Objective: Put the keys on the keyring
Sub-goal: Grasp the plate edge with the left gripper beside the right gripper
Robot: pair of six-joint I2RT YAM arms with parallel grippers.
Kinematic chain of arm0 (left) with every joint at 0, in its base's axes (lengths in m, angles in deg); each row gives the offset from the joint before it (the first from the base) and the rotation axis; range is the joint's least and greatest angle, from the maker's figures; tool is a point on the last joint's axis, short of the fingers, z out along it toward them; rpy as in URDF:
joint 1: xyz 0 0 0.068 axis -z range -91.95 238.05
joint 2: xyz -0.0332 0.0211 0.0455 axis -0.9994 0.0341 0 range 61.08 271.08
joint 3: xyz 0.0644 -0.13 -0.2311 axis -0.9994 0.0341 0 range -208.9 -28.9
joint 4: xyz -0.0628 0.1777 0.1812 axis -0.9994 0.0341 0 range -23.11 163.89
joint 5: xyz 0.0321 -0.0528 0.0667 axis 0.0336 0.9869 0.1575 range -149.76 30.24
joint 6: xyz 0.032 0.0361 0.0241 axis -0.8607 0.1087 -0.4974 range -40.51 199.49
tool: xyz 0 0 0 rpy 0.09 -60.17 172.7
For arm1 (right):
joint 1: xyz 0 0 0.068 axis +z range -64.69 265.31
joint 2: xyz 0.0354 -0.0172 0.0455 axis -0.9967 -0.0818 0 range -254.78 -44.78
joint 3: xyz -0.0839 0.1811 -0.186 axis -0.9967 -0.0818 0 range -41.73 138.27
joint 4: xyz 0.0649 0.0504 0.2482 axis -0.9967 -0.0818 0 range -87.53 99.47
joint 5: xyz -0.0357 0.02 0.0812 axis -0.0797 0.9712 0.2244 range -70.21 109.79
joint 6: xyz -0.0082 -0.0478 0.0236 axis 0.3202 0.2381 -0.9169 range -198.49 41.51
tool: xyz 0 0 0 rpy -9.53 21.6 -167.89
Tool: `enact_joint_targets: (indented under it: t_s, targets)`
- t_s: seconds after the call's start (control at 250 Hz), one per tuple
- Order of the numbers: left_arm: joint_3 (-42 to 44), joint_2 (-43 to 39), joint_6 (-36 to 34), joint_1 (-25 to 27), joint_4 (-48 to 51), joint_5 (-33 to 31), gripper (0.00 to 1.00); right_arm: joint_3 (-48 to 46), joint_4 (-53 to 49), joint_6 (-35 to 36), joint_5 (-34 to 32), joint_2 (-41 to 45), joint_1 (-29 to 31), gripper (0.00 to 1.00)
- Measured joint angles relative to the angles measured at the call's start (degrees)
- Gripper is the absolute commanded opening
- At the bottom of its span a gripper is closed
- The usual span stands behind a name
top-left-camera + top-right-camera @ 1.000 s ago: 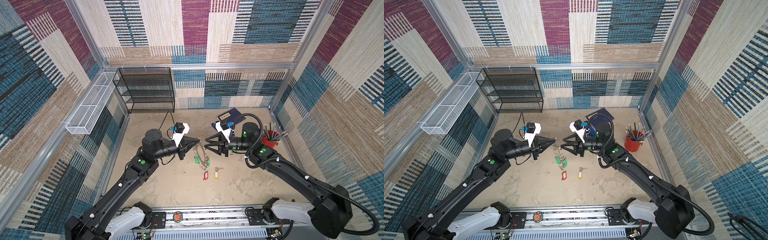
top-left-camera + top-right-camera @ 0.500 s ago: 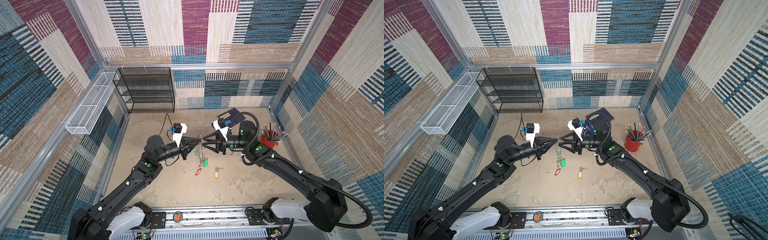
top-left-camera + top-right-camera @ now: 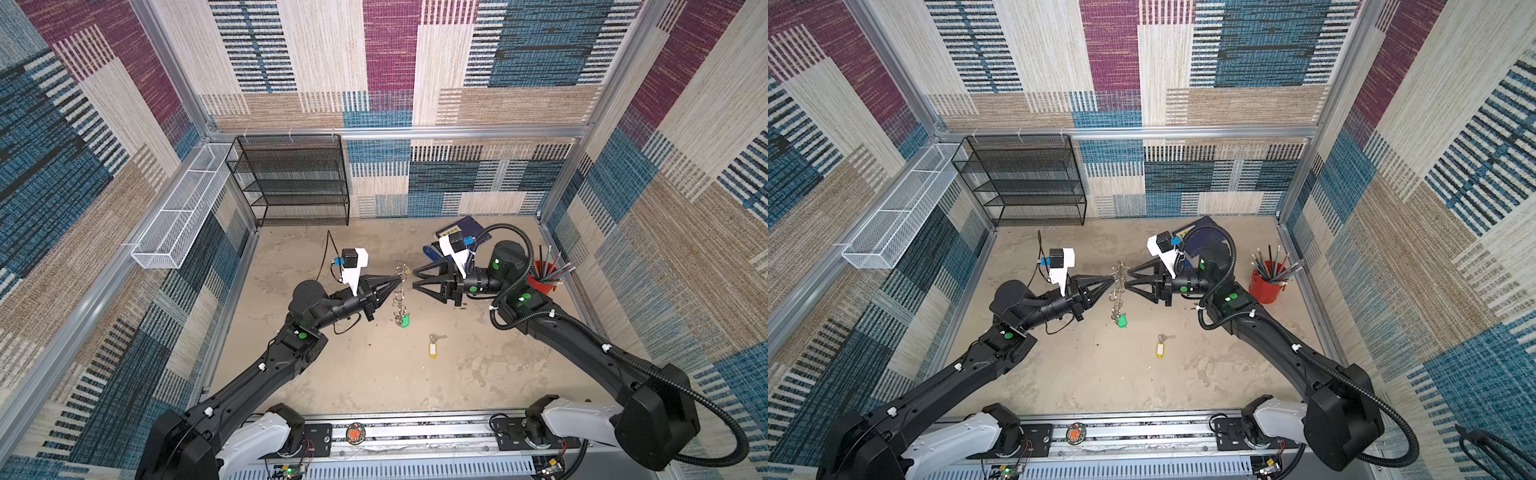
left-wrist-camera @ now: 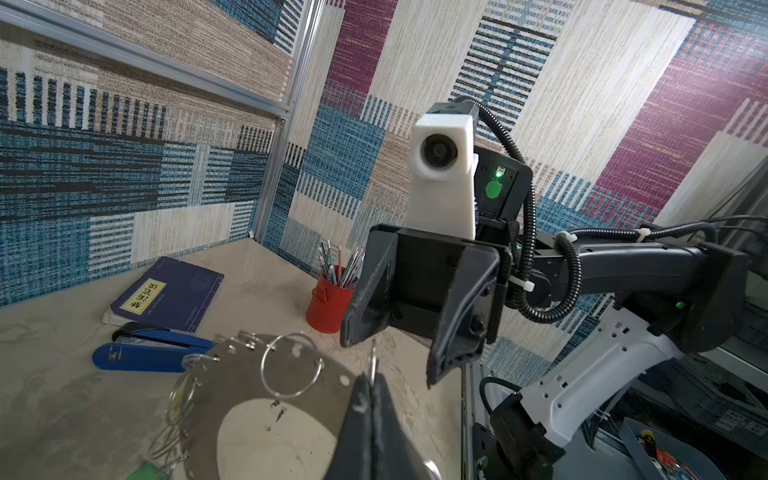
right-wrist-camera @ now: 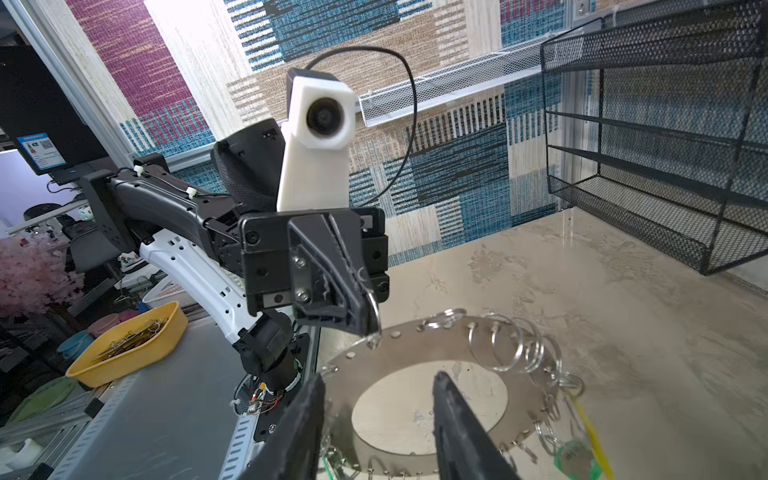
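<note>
Currently, count: two pincers, one keyring, at least four tagged keys in view.

Left pincer (image 3: 398,282) is pressed together on one split ring (image 4: 373,362) at the rim of the keyring (image 3: 400,296). The disc hangs edge-on in both top views, lifted off the tabletop (image 3: 374,386). The split rings round its rim are too crowded to count.

Right pincer (image 3: 414,278) is spread, nothing between its fingers. Its tips sit just beside the keyring on the side away from the left pincer, apart from it.

Key 1, green-tagged key (image 3: 404,321), dangles from the keyring's low edge.
Key 2, yellow-tagged key (image 3: 433,348), lies flat on the tabletop, nearer the front rail and apart from the ring.

Edges: one red pencil cup (image 3: 542,286) by the right wall, one blue notebook (image 3: 462,229) and one blue stapler (image 4: 149,354) behind the right arm, one black mesh shelf (image 3: 291,183) at the back-left corner. Bare tabletop runs from key 2 to the front rail, and also between the left arm and the shelf.
</note>
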Motion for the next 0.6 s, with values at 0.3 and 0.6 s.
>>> enact_joint_targets:
  t_s: [0.3,0.6]
  targets:
    - [0.3,1.6,1.8,0.1,-3.4,2.0,0.0,1.9,1.5,-1.1,2.2,-2.5,0.0,0.41]
    - [1.4,2.6,3.6,0.1,-5.3,4.0,0.0,2.4,3.1,-1.9,4.7,-3.4,0.0,0.32]
